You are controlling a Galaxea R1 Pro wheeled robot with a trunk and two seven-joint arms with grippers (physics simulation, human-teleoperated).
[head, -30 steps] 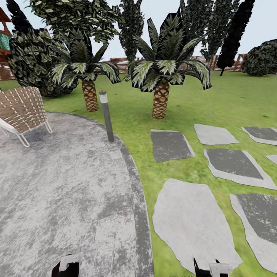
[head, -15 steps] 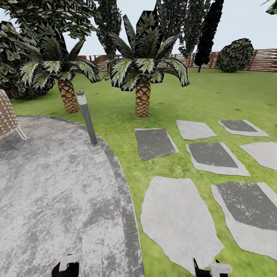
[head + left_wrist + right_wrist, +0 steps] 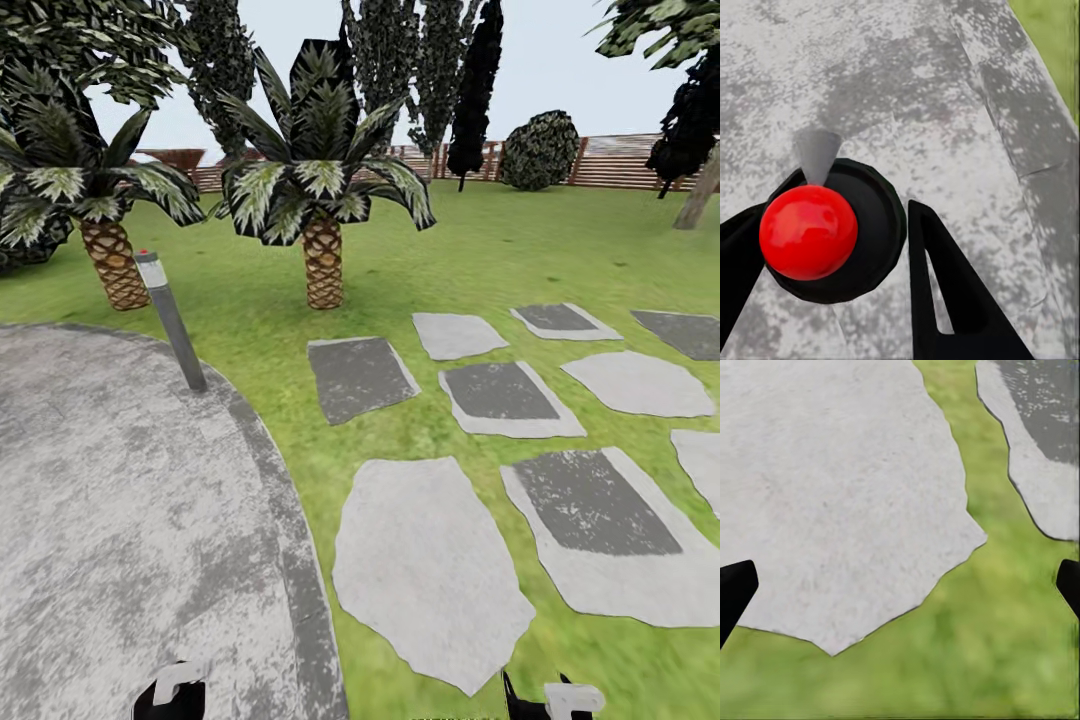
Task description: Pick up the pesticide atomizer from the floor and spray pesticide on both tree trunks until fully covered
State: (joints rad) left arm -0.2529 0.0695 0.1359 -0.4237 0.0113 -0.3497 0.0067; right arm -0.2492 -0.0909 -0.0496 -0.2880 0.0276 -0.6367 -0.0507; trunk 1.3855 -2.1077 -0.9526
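Note:
The pesticide atomizer is in my left gripper. At the far right edge of the head view a pale tan tree trunk (image 3: 698, 196) leans up from the lawn (image 3: 520, 250), its crown cut off by the frame. My left gripper (image 3: 832, 217) holds the atomizer over grey paving; a red ball on a black disc (image 3: 881, 225) shows between its black fingers (image 3: 945, 300). My right gripper (image 3: 900, 585) is wide open with nothing between its fingertips (image 3: 735, 592), above a pale stepping stone (image 3: 832, 487) and grass. Both wrists peek in at the head view's lower edge.
A round grey paved patio (image 3: 110, 500) with a kerb lies left, with a leaning bollard light (image 3: 170, 320) at its rim. Two low palm-like plants (image 3: 322, 200) stand beyond it. Several stepping stones (image 3: 425, 560) cross the grass to the right. Dark cypresses, a bush and a slatted fence (image 3: 620, 165) line the back.
The whole head view has swung to the right, so the camera has moved. The woven chair has left the picture at the left, and the pale trunk has come in at the right.

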